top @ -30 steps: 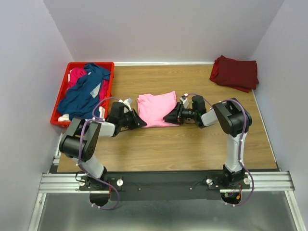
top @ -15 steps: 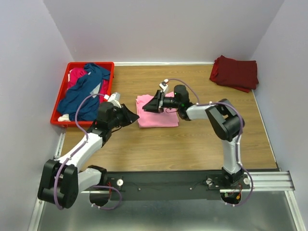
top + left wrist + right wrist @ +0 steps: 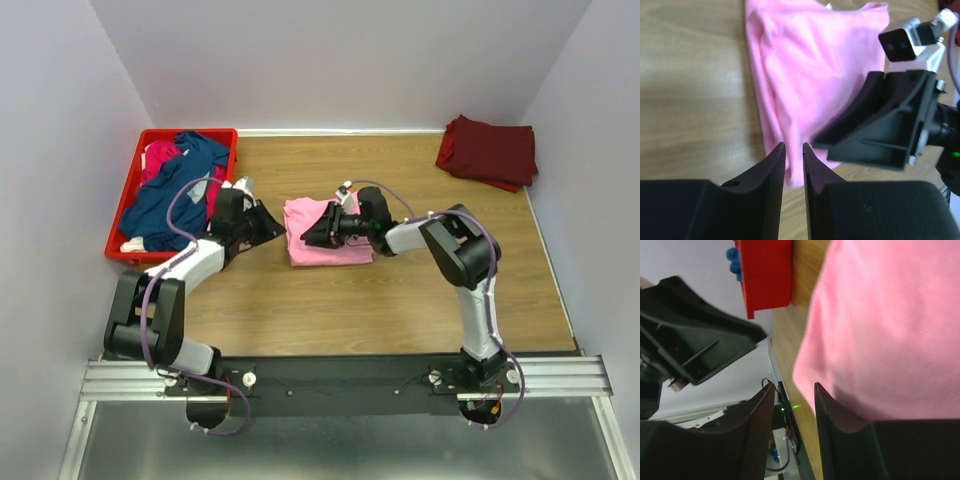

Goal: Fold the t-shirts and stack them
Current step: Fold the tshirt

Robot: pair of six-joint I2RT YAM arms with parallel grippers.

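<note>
Folded light pink t-shirt lies mid-table, right gripper over its left edge, fingers slightly apart, apparently empty; left gripper just beside it, fingers nearly pressed together.

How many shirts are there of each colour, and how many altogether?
Light pink shirt: 1
Dark red shirt: 1
Navy blue shirt: 1
Magenta shirt: 1
White shirt: at least 1
Total: at least 5 shirts
</note>
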